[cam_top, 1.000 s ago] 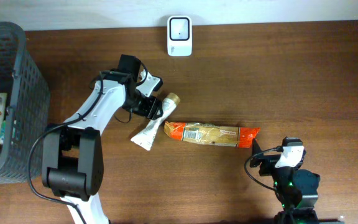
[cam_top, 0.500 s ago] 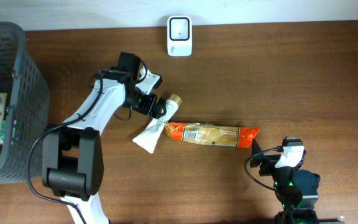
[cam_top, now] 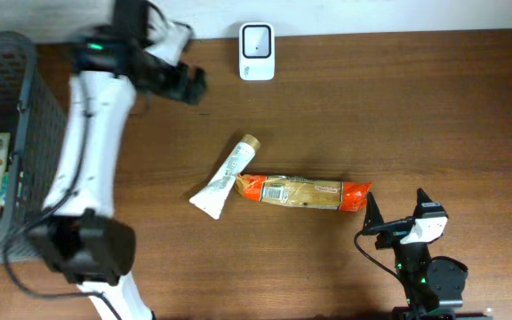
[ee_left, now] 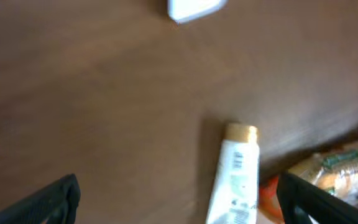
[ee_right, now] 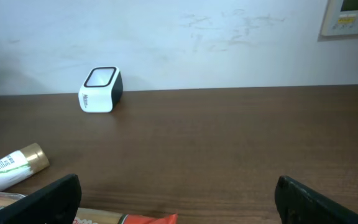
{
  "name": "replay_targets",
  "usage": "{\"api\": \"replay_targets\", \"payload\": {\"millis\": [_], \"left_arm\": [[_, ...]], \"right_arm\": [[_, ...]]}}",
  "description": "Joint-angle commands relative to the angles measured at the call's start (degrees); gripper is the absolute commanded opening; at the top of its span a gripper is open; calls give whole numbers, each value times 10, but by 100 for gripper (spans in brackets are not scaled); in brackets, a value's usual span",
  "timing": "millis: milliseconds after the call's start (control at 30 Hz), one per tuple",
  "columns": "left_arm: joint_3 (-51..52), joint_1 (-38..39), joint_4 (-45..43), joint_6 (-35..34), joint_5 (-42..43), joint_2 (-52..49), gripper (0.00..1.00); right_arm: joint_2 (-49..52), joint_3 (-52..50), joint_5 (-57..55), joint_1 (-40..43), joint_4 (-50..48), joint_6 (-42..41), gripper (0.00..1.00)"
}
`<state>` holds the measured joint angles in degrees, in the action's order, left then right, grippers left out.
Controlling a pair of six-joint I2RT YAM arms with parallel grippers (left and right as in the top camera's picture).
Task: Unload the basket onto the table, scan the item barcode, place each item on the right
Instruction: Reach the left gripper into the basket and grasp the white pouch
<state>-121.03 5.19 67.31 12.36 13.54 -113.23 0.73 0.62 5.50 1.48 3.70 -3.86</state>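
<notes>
Nearest, at 5 o'clock: right gripper (cam_top: 395,206), fingers spread, empty, just beside one end of the orange packet (cam_top: 302,190). At centre: white tube (cam_top: 225,178), let go within the last second, lying flat and free, cap toward 1 o'clock, flank against the packet's other end. Farther, at 11 o'clock: left gripper (cam_top: 188,84), pulled up and away, fingers wide, holding nothing. At 12 o'clock, by the far edge: scanner (cam_top: 256,52), well apart from the tube. Judged: barcode not yet presented, fresh grasp needed. At 9 o'clock: grey basket (cam_top: 25,89), out of the way; only the packet crowding the tube.
</notes>
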Motion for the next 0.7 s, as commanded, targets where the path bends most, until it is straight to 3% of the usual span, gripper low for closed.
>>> {"api": "replay_targets", "payload": {"millis": [0,100,333,667], "left_arm": [[-109,-74,47,-3,-63,67,99],[-130,-169,70,-4,-108,94,99],[-99,-341,113,-44,-89,73,99],[35,-417,-22,-9,-106,53,99]], "right_arm": [[-4,-3,3,5,3,2,99],[-4,-3,3,5,3,2,99],[-4,-3,3,5,3,2,99],[-4,-3,3,5,3,2,99]]}}
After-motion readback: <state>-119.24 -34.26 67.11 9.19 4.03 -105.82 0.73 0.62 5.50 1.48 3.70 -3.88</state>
